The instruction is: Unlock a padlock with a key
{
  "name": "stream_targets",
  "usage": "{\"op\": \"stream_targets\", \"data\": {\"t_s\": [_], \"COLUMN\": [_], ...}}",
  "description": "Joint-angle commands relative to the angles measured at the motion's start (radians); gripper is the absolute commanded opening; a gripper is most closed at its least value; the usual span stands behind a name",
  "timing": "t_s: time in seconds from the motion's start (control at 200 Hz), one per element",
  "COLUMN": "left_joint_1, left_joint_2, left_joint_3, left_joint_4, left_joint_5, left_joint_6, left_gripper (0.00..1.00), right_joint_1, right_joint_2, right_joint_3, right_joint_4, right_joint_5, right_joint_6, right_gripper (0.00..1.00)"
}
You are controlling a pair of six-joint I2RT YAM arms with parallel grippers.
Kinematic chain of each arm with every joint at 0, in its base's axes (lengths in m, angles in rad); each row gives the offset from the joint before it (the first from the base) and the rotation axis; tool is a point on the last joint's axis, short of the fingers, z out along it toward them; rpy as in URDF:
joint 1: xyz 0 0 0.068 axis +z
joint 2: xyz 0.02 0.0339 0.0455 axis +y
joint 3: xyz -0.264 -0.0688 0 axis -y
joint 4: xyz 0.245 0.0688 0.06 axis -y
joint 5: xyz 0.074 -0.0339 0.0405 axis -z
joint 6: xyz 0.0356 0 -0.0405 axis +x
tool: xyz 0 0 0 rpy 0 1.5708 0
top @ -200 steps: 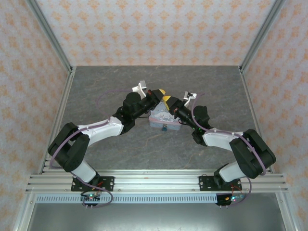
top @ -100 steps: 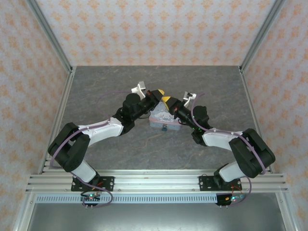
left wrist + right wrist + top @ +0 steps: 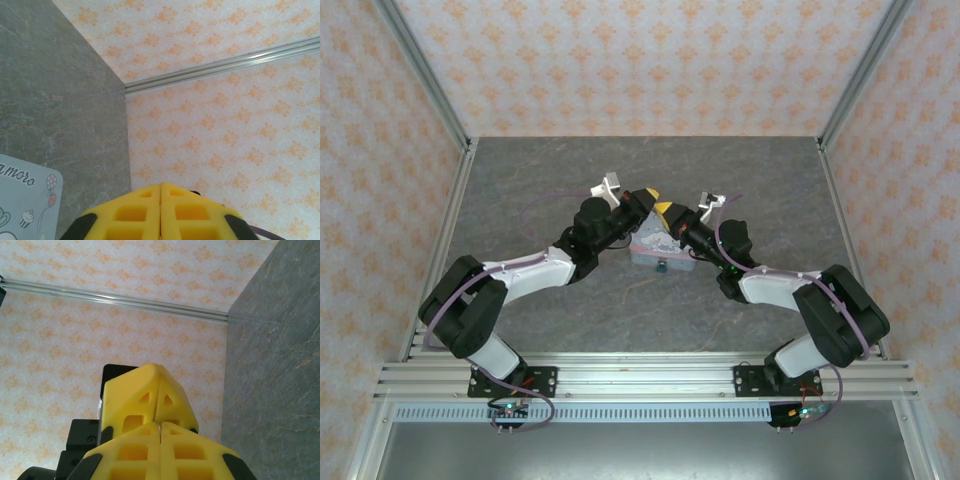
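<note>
1. Two robot arms reach in from the near edge of the grey table (image 3: 570, 180) and meet in the middle.
2. A pale tin box (image 3: 665, 250) with cartoon pictures lies flat there, under the two hands.
3. The padlock (image 3: 662, 266) is a tiny teal-blue thing right at the near side of the tin, the side facing the arm bases. It is too small to see if it is locked.
4. The left gripper (image 3: 652, 193) is up above the far left part of the tin, with its yellow tip pointing toward the other hand.
5. In the left wrist view, its two yellow fingers (image 3: 130, 215) are pressed flat together with just a thin line between them. I cannot tell if something tiny is pinched in there.
6. That same view shows a corner of the tin low on the left, with letters, balloons and a cupcake on it.
7. The right gripper (image 3: 663, 208) is just beside the left one, above the tin too. Their yellow tips nearly touch.
8. In the right wrist view, its fingers (image 3: 130, 452) are also squeezed tight together.
9. Just past them the left hand's yellow tip pokes in, very close.
10. The walls have orange-patterned paper (image 3: 640, 60), and a shiny metal rail (image 3: 225, 62) runs along one.
</note>
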Motion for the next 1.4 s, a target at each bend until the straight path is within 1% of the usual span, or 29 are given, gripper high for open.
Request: {"op": "stream_targets", "data": {"t_s": [0.0,0.075,0.11,0.16,0.24,0.34,0.47,0.57,0.631,0.681,0.796,0.851,0.901,0.956,1.016,1.081,1.146,1.191,1.266,1.391], "left_joint_1": [0.006,0.021,0.030,0.044,0.060,0.072,0.076,0.074,0.076,0.081,0.079,0.081,0.078,0.078,0.078,0.072,0.060,0.050,0.031,0.013], "left_joint_2": [-0.108,-0.167,-0.196,-0.241,-0.314,-0.390,-0.461,-0.490,-0.484,-0.462,-0.374,-0.323,-0.282,-0.232,-0.184,-0.140,-0.105,-0.083,-0.059,-0.041], "left_joint_3": [-0.025,-0.042,-0.053,-0.065,-0.079,-0.084,-0.077,-0.082,-0.073,-0.053,0.017,0.063,0.117,0.174,0.227,0.248,0.250,0.259,0.285,0.282], "left_joint_4": [-0.063,-0.122,-0.154,-0.205,-0.316,-0.466,-0.666,-0.753,-0.806,-0.831,-0.851,-0.853,-0.860,-0.893,-0.896,-0.834,-0.769,-0.748,-0.762,-0.746], "left_joint_5": [-0.026,-0.041,-0.045,-0.048,-0.057,-0.061,-0.070,-0.071,-0.063,-0.013,0.078,0.107,0.127,0.142,0.158,0.187,0.195,0.196,0.193,0.184], "left_joint_6": [0.023,0.047,0.057,0.076,0.125,0.208,0.321,0.353,0.319,0.268,0.092,0.025,-0.025,-0.084,-0.155,-0.263,-0.365,-0.400,-0.411,-0.438], "left_gripper": [0.33,0.53,0.60,0.67,0.75,0.81,0.82,0.83,0.83,0.82,0.78,0.77,0.75,0.69,0.60,0.51,0.45,0.43,0.41,0.38], "right_joint_1": [-0.014,-0.021,-0.025,-0.031,-0.041,-0.044,-0.043,-0.045,-0.045,-0.043,-0.024,0.005,0.048,0.096,0.139,0.180,0.217,0.236,0.263,0.273], "right_joint_2": [-0.033,-0.072,-0.090,-0.113,-0.145,-0.177,-0.229,-0.273,-0.286,-0.317,-0.373,-0.395,-0.415,-0.431,-0.438,-0.441,-0.440,-0.434,-0.424,-0.406], "right_joint_3": [-0.033,-0.055,-0.061,-0.072,-0.083,-0.087,-0.092,-0.094,-0.088,-0.081,-0.040,0.005,0.041,0.065,0.081,0.088,0.098,0.107,0.121,0.135], "right_joint_4": [0.013,-0.033,-0.056,-0.086,-0.128,-0.173,-0.247,-0.312,-0.363,-0.403,-0.564,-0.685,-0.780,-0.841,-0.877,-0.883,-0.886,-0.888,-0.892,-0.888], "right_joint_5": [0.012,0.009,0.004,-0.003,-0.015,-0.041,-0.069,-0.071,-0.071,-0.074,-0.027,0.025,0.100,0.207,0.299,0.383,0.456,0.486,0.534,0.549], "right_joint_6": [-0.033,-0.059,-0.072,-0.089,-0.114,-0.151,-0.215,-0.262,-0.296,-0.334,-0.476,-0.570,-0.672,-0.756,-0.822,-0.875,-0.912,-0.931,-0.959,-0.971], "right_gripper": [0.00,0.00,0.00,0.00,0.00,0.00,0.00,0.00,0.00,0.00,0.00,0.00,0.00,0.00,0.00,0.00,0.00,0.00,0.00,0.00]}}
